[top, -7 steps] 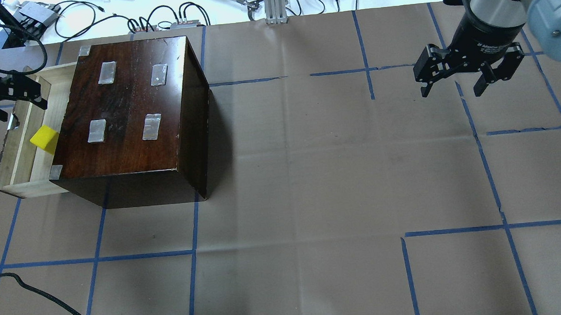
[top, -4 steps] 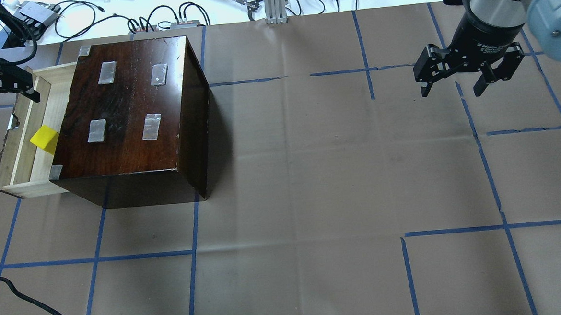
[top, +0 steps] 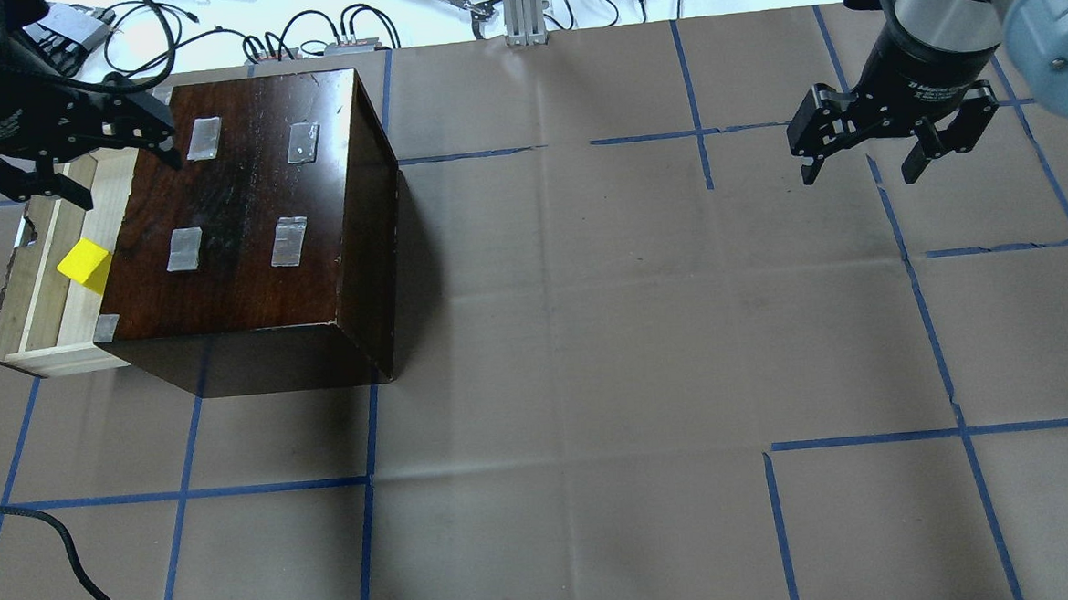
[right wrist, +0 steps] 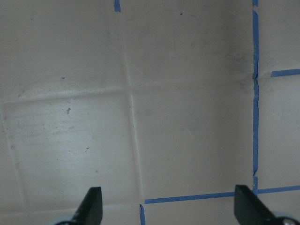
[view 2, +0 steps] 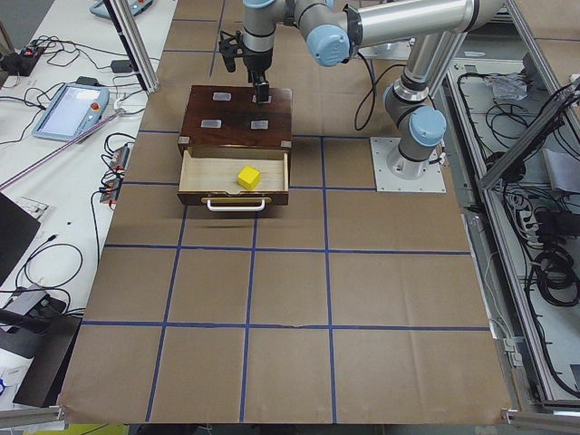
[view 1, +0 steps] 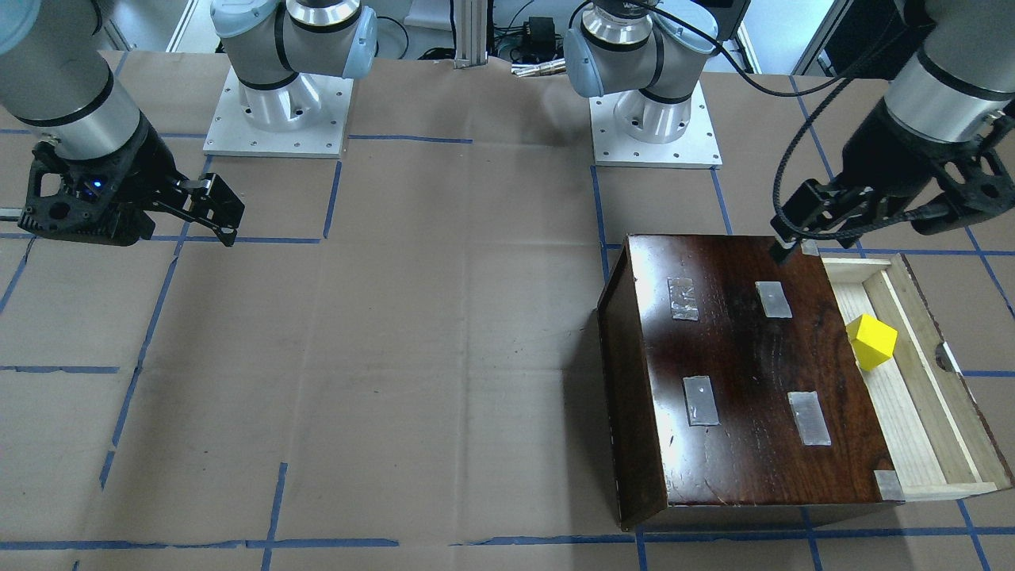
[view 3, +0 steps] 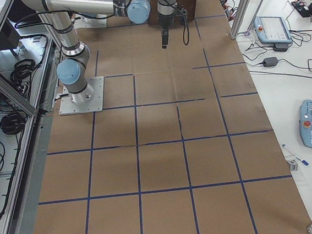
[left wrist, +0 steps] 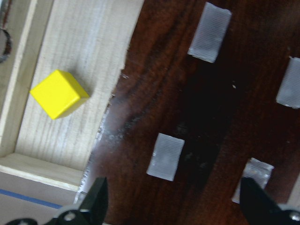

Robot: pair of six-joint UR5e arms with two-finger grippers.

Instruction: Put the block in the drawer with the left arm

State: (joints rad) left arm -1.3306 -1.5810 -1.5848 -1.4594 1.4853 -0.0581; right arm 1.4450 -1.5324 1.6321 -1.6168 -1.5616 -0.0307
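The yellow block (top: pixel 84 266) lies inside the open drawer (top: pixel 41 303), which sticks out of the dark brown cabinet (top: pixel 246 205) on its left side. It also shows in the front view (view 1: pixel 871 342), the left view (view 2: pixel 248 177) and the left wrist view (left wrist: pixel 58 93). My left gripper (top: pixel 129 182) is open and empty. It hovers over the far end of the drawer (view 1: pixel 912 412) and the cabinet's top edge, apart from the block. In the left wrist view the left gripper (left wrist: pixel 174 201) is above the cabinet top. My right gripper (top: pixel 859 173) is open and empty above bare table at the far right.
Four grey tape patches sit on the cabinet top (view 1: pixel 753 381). A black cable (top: pixel 63 553) hangs over the table at the near left. Cables and devices (top: pixel 319 37) lie past the table's far edge. Blue tape lines cross the brown table cover.
My left gripper has moved right from beside the drawer's front to above the drawer's far end and the cabinet edge. The block and the right arm have not moved.
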